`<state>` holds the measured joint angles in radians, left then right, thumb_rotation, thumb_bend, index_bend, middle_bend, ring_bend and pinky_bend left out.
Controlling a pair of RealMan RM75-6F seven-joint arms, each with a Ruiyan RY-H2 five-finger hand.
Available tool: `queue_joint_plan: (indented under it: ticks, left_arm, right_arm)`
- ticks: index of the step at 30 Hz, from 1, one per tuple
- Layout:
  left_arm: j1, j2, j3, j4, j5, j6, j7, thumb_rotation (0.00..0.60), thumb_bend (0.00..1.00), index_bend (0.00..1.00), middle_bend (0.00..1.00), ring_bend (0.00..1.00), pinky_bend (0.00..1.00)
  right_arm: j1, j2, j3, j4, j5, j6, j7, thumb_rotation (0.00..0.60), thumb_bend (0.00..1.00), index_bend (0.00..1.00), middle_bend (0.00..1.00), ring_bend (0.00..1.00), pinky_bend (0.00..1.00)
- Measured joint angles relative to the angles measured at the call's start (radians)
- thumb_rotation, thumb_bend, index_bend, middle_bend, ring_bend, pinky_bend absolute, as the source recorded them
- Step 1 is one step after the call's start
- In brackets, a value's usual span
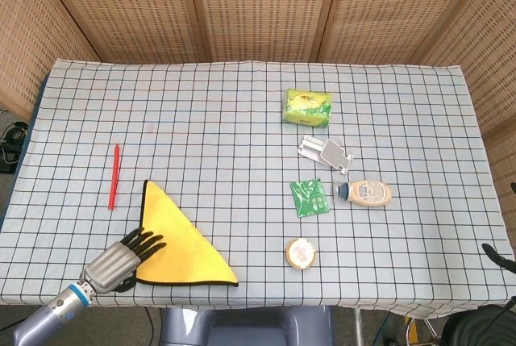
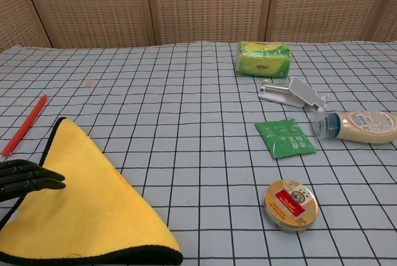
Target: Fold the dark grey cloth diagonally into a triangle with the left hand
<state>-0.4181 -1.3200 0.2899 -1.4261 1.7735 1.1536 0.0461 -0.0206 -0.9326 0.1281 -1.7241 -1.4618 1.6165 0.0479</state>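
The cloth (image 1: 184, 241) lies folded in a triangle near the table's front left, its yellow side up and a dark grey border along the edges (image 2: 80, 207). My left hand (image 1: 121, 256) is at the triangle's left edge, low over the table. Its dark fingers (image 2: 28, 176) stretch out flat and together, their tips lying on the yellow surface, with nothing gripped. The right hand shows only at the right edge of the head view.
A red pen (image 1: 114, 176) lies left of the cloth. To the right are a green tissue pack (image 1: 307, 107), a white folding stand (image 1: 324, 152), a green sachet (image 1: 310, 198), a lying bottle (image 1: 367, 193) and a round tin (image 1: 301, 253).
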Motion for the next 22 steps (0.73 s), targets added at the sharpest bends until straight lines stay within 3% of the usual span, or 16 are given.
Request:
queue_joint_plan:
  ticks: [11,17,22]
  left_arm:
    - [0.071,0.129,0.008,-0.019,0.027,0.206,-0.098,0.6,0.24,0.0,0.0,0.0,0.0]
    - [0.127,0.206,-0.032,-0.06,-0.021,0.333,-0.14,0.6,0.24,0.0,0.0,0.0,0.0]
    - [0.188,0.254,-0.101,-0.156,-0.141,0.404,-0.126,0.6,0.24,0.0,0.0,0.0,0.0]
  right_arm:
    - [-0.004,0.001,-0.008,-0.008,-0.025,0.012,-0.005,0.6,0.0,0.05,0.0,0.0,0.0]
    - [-0.003,-0.002,-0.012,-0.01,-0.031,0.009,-0.011,0.6,0.0,0.05,0.0,0.0,0.0]
    - [-0.001,-0.007,-0.014,-0.006,-0.032,0.007,-0.015,0.6,0.0,0.05,0.0,0.0,0.0]
